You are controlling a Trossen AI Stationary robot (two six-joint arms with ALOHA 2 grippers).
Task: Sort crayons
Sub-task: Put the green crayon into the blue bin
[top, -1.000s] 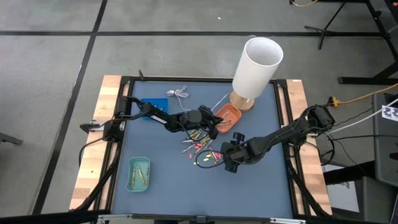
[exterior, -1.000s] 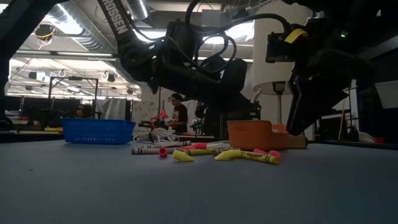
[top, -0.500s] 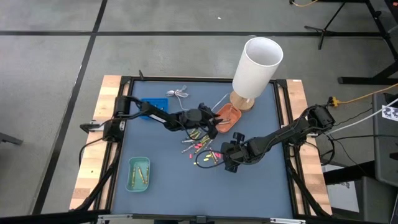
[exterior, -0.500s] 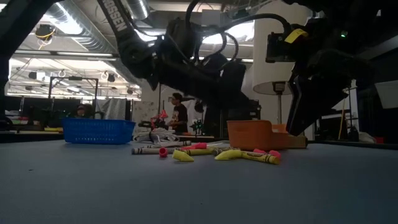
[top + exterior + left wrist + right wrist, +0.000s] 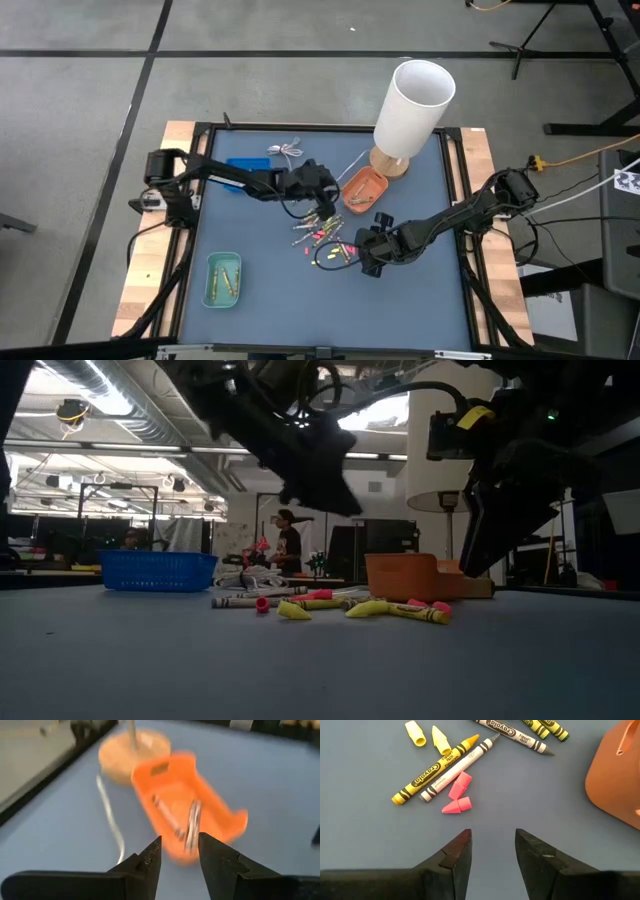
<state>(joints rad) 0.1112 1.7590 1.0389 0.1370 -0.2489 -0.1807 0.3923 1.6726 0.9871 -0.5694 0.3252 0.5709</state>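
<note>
1. High view, far left: a green tray [image 5: 223, 279] holds a few crayons, too small to tell apart.
2. The left claw [image 5: 318, 186] hangs above the bench [image 5: 270, 310] beside the orange tray [image 5: 363, 187] — fingers narrowly parted, nothing between them; its wrist view is blurred.
3. Loose crayons [image 5: 322, 235] lie mid-bench — some pencil-cap erasers among them.
4. The right claw [image 5: 366, 253] hovers just beside them, open and empty.
</note>
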